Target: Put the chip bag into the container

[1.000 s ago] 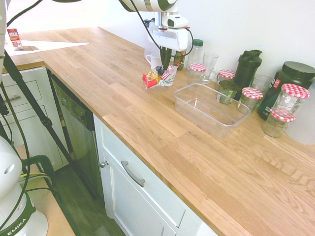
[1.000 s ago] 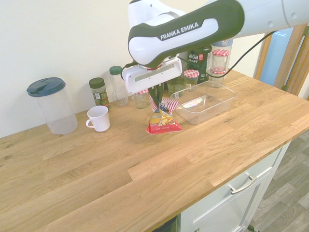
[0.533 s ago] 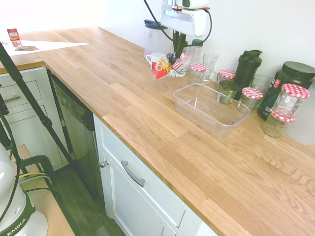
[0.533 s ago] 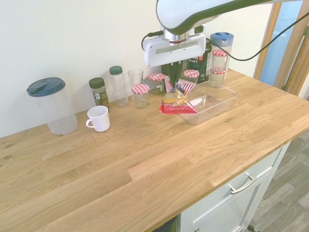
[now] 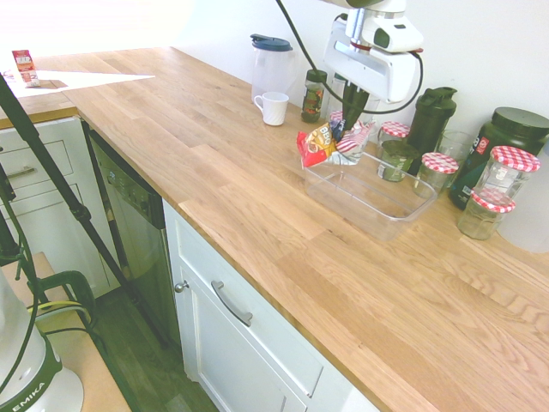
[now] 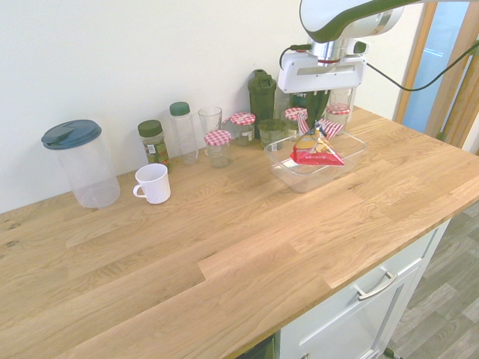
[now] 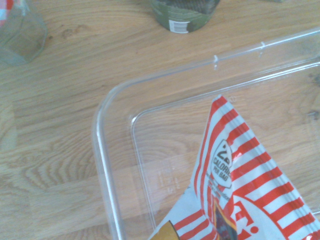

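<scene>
The chip bag (image 5: 327, 142) (image 6: 315, 149) (image 7: 235, 185), crumpled red foil with yellow and striped patches, hangs in the air from my gripper (image 5: 352, 120) (image 6: 317, 124), which is shut on its top edge. It hangs just above one end of the container (image 5: 369, 190) (image 6: 278, 161) (image 7: 102, 160), a clear shallow rectangular tub on the wooden counter. In the wrist view the bag's red-and-white striped side covers part of the tub's floor, near a rounded corner.
Glass jars with red-checked lids (image 5: 439, 170) (image 6: 218, 147), a dark shaker bottle (image 5: 430, 118), drinking glasses and a spice jar (image 6: 153, 141) line the wall behind the tub. A white mug (image 5: 274, 108) (image 6: 153, 183) and a lidded clear pitcher (image 6: 80, 163) stand further along the counter.
The arm has lifted the chip bag off the counter and carried it sideways from near the mug to above the container's end. The grip stayed shut.
</scene>
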{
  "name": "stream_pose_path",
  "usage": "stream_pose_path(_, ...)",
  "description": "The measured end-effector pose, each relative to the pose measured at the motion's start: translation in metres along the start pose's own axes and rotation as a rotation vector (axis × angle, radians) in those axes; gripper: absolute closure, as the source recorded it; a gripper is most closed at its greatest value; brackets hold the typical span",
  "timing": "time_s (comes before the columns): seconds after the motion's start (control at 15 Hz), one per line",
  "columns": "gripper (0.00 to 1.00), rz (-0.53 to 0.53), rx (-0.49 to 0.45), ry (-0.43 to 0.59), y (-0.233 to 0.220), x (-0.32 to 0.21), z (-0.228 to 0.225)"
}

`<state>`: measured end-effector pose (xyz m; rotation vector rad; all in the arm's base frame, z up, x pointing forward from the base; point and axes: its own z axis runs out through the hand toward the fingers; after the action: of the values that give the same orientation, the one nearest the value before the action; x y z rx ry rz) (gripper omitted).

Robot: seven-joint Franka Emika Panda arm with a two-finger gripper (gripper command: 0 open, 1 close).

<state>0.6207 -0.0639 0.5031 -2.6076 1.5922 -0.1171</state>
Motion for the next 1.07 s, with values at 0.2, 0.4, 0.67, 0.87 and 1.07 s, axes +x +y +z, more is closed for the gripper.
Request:
stream_pose_path(0.2, 1.00, 0.009, -0.003, -0.018, 0.009, 0.021, 0.014)
stream_pose_path(0.4, 1.00, 0.011, -0.017, -0.031, 0.003, 0.025, 0.042)
stream_pose_path(0.67, 0.00, 0.015, -0.036, -0.046, -0.001, 0.028, 0.069)
stream_pose_path(0.87, 0.00, 0.018, -0.048, -0.055, -0.002, 0.030, 0.080)
stream_pose_path(1.07, 0.00, 0.020, -0.049, -0.057, -0.002, 0.030, 0.081)
